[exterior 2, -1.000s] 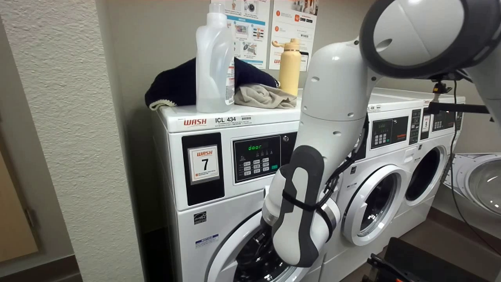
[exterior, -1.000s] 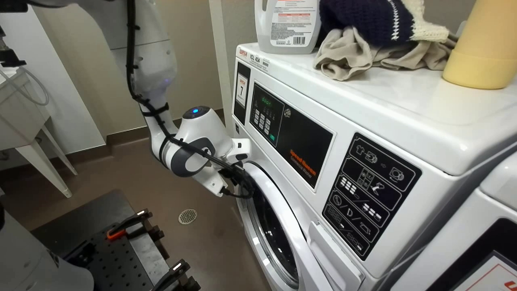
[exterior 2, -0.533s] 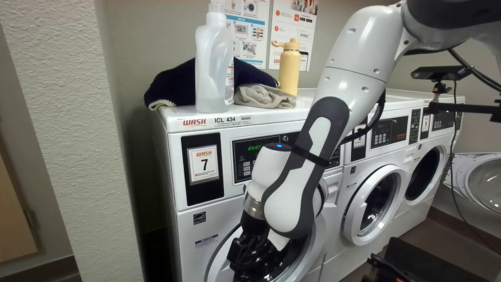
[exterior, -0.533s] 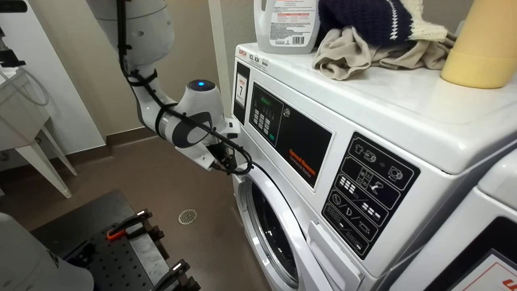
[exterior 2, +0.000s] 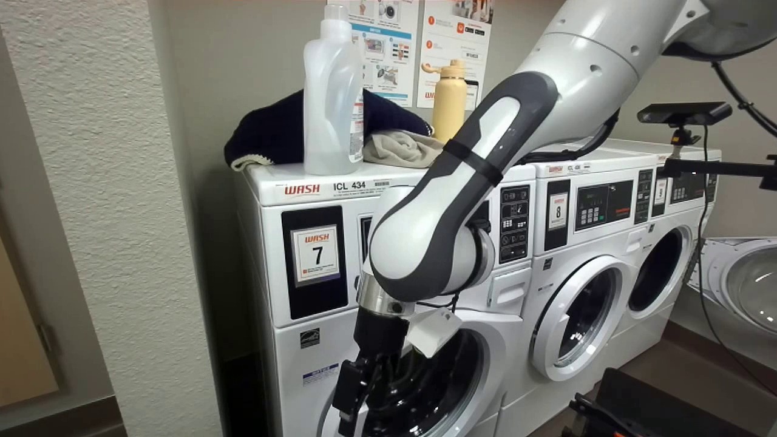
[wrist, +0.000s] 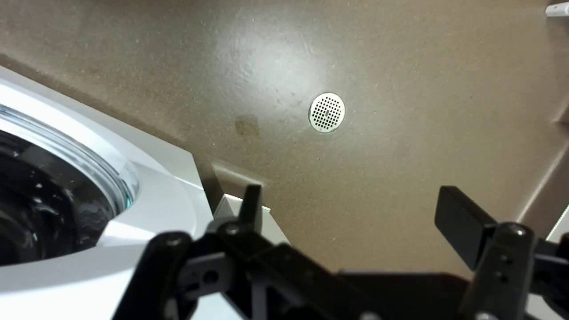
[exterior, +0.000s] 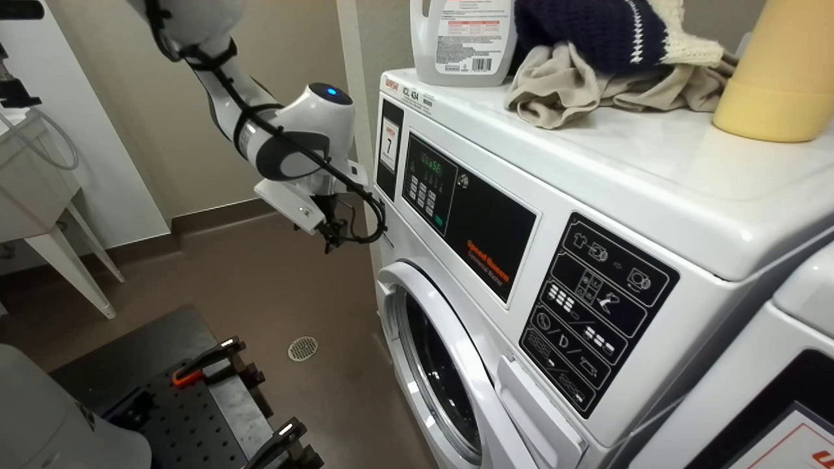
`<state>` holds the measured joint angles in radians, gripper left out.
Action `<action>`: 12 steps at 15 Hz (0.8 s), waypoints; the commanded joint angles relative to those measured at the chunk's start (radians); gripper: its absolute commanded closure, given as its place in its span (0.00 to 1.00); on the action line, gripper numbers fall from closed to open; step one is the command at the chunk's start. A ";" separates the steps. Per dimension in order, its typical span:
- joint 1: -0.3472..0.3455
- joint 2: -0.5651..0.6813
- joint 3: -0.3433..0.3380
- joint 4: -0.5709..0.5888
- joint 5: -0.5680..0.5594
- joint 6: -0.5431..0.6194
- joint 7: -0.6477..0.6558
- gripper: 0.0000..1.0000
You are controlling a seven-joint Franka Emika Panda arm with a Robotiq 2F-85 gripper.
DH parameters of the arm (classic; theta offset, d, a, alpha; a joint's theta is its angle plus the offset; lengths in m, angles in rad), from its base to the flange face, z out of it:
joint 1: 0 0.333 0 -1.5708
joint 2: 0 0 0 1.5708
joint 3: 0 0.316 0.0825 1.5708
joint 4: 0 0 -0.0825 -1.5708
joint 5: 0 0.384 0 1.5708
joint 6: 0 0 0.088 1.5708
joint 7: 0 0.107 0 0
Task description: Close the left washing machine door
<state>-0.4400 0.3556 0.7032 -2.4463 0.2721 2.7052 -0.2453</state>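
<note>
The left washing machine (exterior: 456,208), a white washer marked 7, shows in both exterior views (exterior 2: 303,197). Its round door (exterior: 480,391), with a white ring, chrome rim and dark glass, lies against the machine's front; whether it is latched I cannot tell. The arm partly hides the door in an exterior view (exterior 2: 495,370). It also shows at the left of the wrist view (wrist: 169,202). My gripper (wrist: 349,195) is open and empty, over the floor beside the door. In the exterior views it hangs above and in front of the door (exterior: 333,238).
A detergent jug (exterior 2: 331,97), dark knit cloth (exterior 2: 267,130), grey cloth (exterior 2: 403,149) and yellow bottle (exterior 2: 449,103) stand on the washer. More washers (exterior 2: 583,243) stand beside it. A floor drain (wrist: 326,112), sink (exterior: 39,176) and robot base plate (exterior: 189,423) are nearby.
My gripper has risen and drawn away from the door toward the open floor. The door has not visibly moved. The green display text has changed from "door" to what looks like "close".
</note>
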 commanded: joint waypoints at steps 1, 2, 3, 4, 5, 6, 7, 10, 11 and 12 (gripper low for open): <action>0.109 -0.225 -0.060 -0.025 0.111 -0.175 0.003 0.00; 0.160 -0.268 -0.101 -0.022 0.116 -0.219 0.019 0.00; 0.211 -0.311 -0.146 -0.020 0.115 -0.265 0.033 0.00; 0.269 -0.344 -0.199 -0.014 0.095 -0.305 0.061 0.00; 0.324 -0.376 -0.250 -0.015 0.071 -0.340 0.091 0.00; 0.378 -0.402 -0.300 -0.009 0.041 -0.374 0.131 0.00; 0.415 -0.429 -0.336 -0.013 0.017 -0.398 0.158 0.00; 0.494 -0.488 -0.418 -0.014 -0.044 -0.458 0.228 0.00; 0.510 -0.504 -0.438 -0.014 -0.054 -0.473 0.242 0.00; 0.521 -0.516 -0.456 -0.019 -0.060 -0.475 0.247 0.00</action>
<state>0.0363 -0.0989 0.3031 -2.4462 0.2427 2.2717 -0.0446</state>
